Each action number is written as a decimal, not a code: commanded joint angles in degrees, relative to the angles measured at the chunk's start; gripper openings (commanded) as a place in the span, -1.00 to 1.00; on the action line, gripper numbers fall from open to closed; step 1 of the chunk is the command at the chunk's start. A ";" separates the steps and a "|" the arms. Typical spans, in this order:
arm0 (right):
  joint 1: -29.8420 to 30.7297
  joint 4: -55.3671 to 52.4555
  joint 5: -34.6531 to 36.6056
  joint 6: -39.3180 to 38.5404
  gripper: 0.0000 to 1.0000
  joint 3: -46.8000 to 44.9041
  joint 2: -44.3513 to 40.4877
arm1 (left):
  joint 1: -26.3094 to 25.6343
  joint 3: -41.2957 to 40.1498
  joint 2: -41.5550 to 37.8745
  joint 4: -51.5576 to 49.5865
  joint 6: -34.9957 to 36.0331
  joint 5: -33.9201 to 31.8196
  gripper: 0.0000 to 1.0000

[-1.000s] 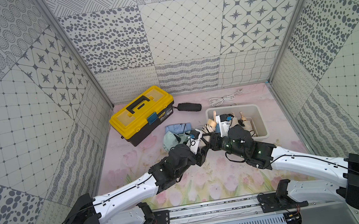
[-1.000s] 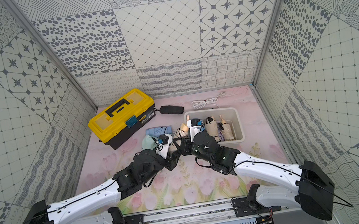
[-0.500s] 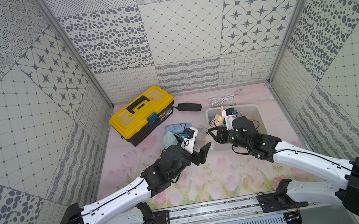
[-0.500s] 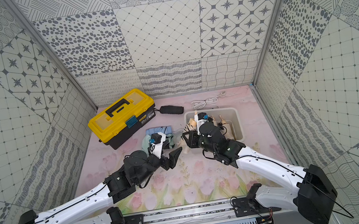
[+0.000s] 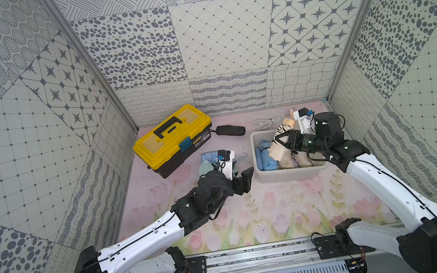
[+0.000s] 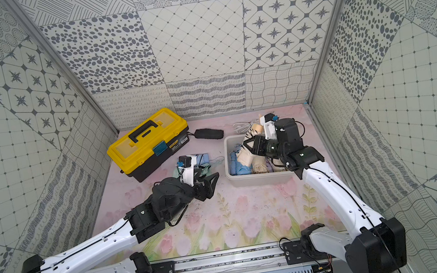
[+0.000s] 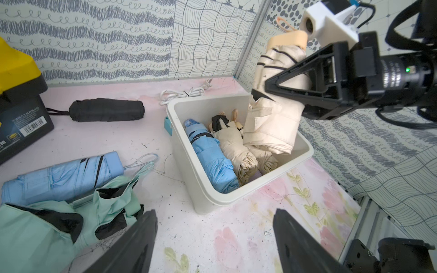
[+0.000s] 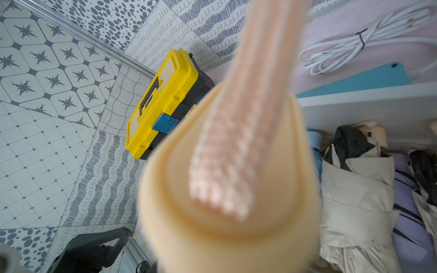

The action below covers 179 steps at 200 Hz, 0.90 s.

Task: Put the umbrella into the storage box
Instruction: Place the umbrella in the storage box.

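Over storage box (image 5: 291, 174), pinching cream umbrella (image 7: 272, 127) in right gripper (image 7: 279, 99); nearby, holding left gripper (image 7: 214, 214) wide, empty.

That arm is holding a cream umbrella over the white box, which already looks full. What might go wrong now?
1. The storage box already holds a blue umbrella and other folded ones, so the cream umbrella, held steeply tilted by the right gripper, may land on top and roll over the rim.
2. Its handle fills the right wrist view, likely hiding the drop spot.
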 commanded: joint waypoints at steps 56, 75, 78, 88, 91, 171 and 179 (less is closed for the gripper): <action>-2.29 -6.67 -11.70 -10.38 -0.25 10.44 11.18 | 5.02 6.79 12.26 0.03 -19.31 4.68 0.57; -2.33 -7.65 -12.69 -11.01 -0.24 11.98 14.32 | 6.77 8.66 14.79 -1.25 -21.53 7.11 0.54; -2.27 -7.92 -12.90 -11.16 -0.24 12.26 14.79 | 7.04 9.03 15.24 -1.46 -21.82 7.52 0.53; -2.32 -9.04 -13.35 -11.60 -0.24 13.26 16.62 | 7.83 10.16 16.70 -2.15 -22.54 8.93 0.52; -2.33 -9.38 -13.47 -11.77 -0.24 13.61 17.25 | 7.95 10.46 17.14 -2.37 -22.79 9.35 0.52; -1.03 -19.86 -19.20 -16.79 -0.24 20.68 30.45 | 10.45 15.28 26.23 -3.47 -24.17 16.11 0.30; -0.78 -20.83 -19.34 -17.37 -0.23 21.39 31.64 | 10.56 15.20 26.81 -2.68 -23.86 16.66 0.25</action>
